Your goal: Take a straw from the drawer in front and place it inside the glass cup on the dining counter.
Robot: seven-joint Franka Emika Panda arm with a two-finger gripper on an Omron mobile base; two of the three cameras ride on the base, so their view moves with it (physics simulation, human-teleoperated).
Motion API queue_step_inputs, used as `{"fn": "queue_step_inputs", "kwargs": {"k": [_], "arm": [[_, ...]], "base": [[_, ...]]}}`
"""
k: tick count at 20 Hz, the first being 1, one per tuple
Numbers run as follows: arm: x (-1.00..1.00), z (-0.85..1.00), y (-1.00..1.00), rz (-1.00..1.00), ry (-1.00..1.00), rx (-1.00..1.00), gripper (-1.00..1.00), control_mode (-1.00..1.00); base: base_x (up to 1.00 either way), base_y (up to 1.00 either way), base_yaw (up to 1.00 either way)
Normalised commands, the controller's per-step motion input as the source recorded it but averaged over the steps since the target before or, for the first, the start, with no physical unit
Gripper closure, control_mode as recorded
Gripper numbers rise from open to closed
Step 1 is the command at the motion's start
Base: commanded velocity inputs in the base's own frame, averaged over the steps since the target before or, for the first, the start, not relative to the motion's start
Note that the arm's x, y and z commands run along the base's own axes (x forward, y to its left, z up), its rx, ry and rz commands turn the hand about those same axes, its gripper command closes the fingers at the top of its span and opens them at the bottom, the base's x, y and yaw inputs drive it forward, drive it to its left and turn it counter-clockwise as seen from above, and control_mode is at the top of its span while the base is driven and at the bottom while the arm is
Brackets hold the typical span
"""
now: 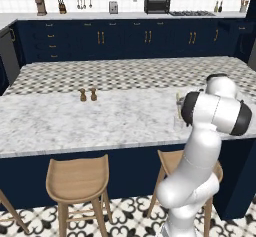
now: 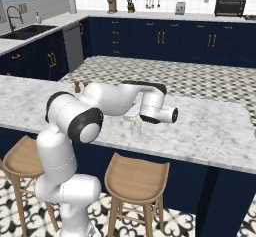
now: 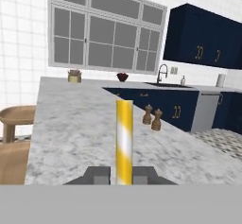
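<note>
Left base view: no writing readable anywhere. Just left of the robot's arm, the glass cup (image 1: 178, 112) is mostly in view on the marble worktop (image 1: 75, 121); two brown shakers (image 1: 88, 95) stand well apart from it.

Right base view: the hand (image 2: 134, 119) hovers over the cup, stools (image 2: 136, 178) below.

Hand view: the hand's fingers (image 3: 98, 175) are closed on the upright yellow-and-white straw (image 3: 124, 140), shakers beyond.
</note>
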Motion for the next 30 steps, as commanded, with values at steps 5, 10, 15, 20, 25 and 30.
{"fn": "queue_step_inputs", "kwargs": {"k": [5,10,15,20,25,30], "arm": [[0.27,-0.24,0.0,0.0,0.0,0.0,1.0,-1.0],[0.28,-0.23,-0.02,0.0,0.0,0.0,1.0,-1.0],[0.0,-0.24,-0.14,0.0,0.04,0.0,1.0,-1.0],[-0.09,-0.12,-0.06,0.0,0.02,0.0,1.0,-1.0],[-0.02,-0.03,0.07,0.0,0.04,0.0,-1.0,-1.0],[0.0,0.0,0.02,0.0,0.0,0.0,-1.0,-1.0]], "base": [[0.0,0.0,0.0],[0.0,0.0,0.0],[0.0,0.0,0.0],[0.0,0.0,0.0],[0.0,0.0,0.0],[0.0,0.0,0.0]]}}
